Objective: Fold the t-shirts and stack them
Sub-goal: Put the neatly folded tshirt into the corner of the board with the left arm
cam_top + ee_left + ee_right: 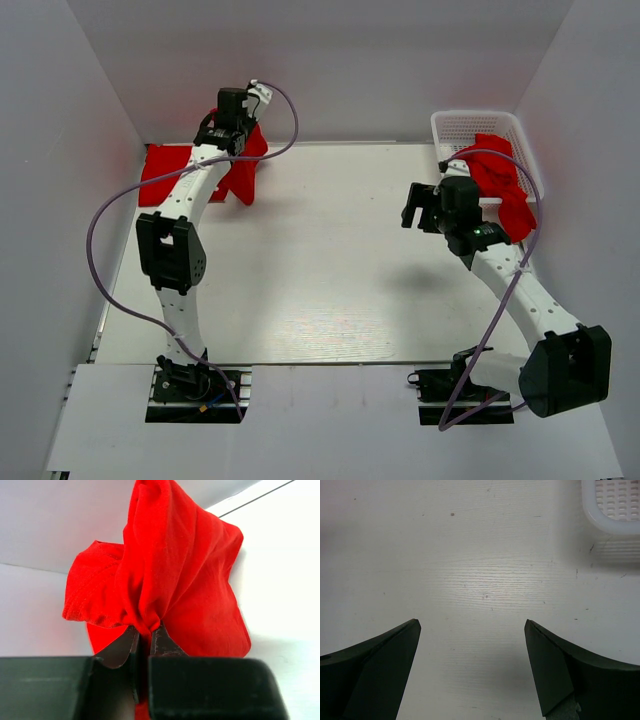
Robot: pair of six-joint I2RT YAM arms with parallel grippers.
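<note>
My left pincer (147, 630) is pinched narrow on a gathered fold of a red t-shirt (175, 570). The cloth bunches between the jaws and fans out beyond and above the tips. A hemmed edge juts out to their left. From overhead, more red cloth (165, 165) lies flat on the table to the left of this pincer. I cannot tell whether it is the same shirt or another.

I judge the fabric light, soft and limp. It should sag and crease rather than slip or tear. A grip at a shoulder seam or hem corner would probably let it hang flatter than this bunch.

My right pincer (472, 625) stands wide, with nothing between its jaws and only bare table beneath. A corner of the white lattice basket (615, 510) sits beyond and to the right of its tips. Overhead, other red t-shirts (500, 180) are heaped in that basket and spill over its near rim, just to the right of the pincer.

The white table (330, 260) is matte, faintly wood-grained and lightly specked. Plain white walls (330, 60) enclose it, close behind the left pincer.
</note>
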